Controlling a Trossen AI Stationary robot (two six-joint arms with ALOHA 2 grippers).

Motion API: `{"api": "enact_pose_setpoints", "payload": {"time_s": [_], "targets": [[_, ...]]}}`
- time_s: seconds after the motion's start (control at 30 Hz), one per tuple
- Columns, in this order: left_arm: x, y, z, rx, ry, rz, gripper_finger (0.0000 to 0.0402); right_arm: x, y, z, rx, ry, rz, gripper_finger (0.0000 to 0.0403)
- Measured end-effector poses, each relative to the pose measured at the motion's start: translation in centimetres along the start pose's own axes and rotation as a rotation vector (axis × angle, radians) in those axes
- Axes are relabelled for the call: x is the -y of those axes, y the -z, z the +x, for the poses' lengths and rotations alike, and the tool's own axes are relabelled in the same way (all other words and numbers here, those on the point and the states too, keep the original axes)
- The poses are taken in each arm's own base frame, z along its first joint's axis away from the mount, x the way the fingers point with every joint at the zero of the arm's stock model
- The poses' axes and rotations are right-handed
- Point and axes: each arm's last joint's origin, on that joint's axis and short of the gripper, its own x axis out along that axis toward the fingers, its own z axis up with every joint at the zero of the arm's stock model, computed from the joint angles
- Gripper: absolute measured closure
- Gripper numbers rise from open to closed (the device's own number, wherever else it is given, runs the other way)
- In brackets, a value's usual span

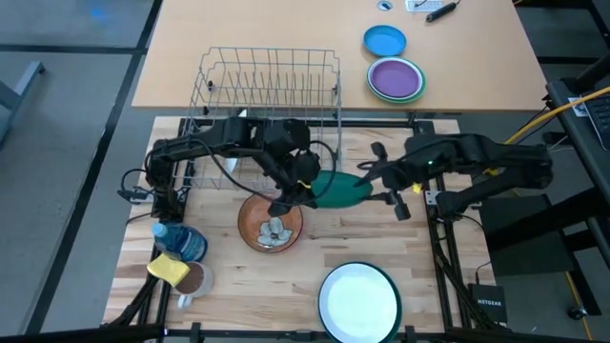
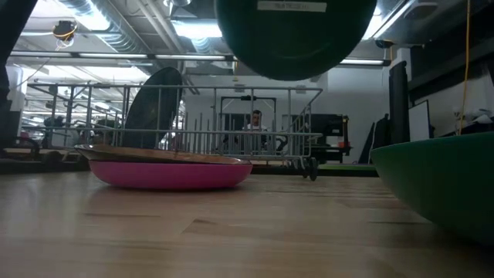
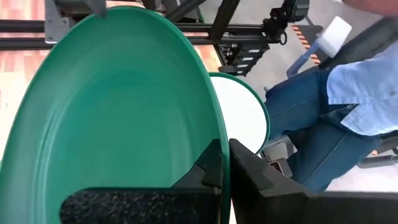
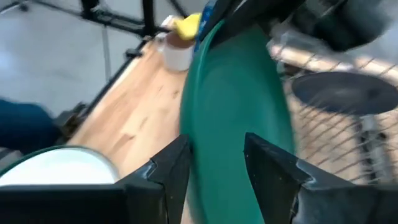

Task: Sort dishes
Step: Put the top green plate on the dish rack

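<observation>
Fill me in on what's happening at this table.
The left pincer is shut on the rim of a green plate, holding it above the table in front of the wire rack. The right pincer is open, its fingers straddling the plate's edge. A white plate lies on the table.
</observation>
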Motion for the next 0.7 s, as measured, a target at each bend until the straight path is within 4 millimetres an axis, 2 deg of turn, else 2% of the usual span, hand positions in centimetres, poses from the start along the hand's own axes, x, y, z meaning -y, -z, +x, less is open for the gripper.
{"api": "enact_pose_setpoints", "payload": {"time_s": [0.37,0.47,0.63,0.7], "targets": [[0.2,-0.1,0.1,0.005,-0.002,0.011,0.0401,0.0,1.0,3.4,-0.145,-0.133,0.096,0.0256],[0.2,0.0,0.1,-0.002,0.0,0.006,0.0401,0.1,1.1,4.2,-0.165,-0.134,0.096,0.029],[0.2,0.0,0.1,-0.006,0.004,-0.007,0.0401,0.1,1.1,4.6,-0.176,-0.119,0.052,0.0377],[0.2,0.0,0.1,-0.002,0.0,-0.005,0.0396,0.1,1.1,4.6,-0.173,-0.119,0.018,0.0379]]}}
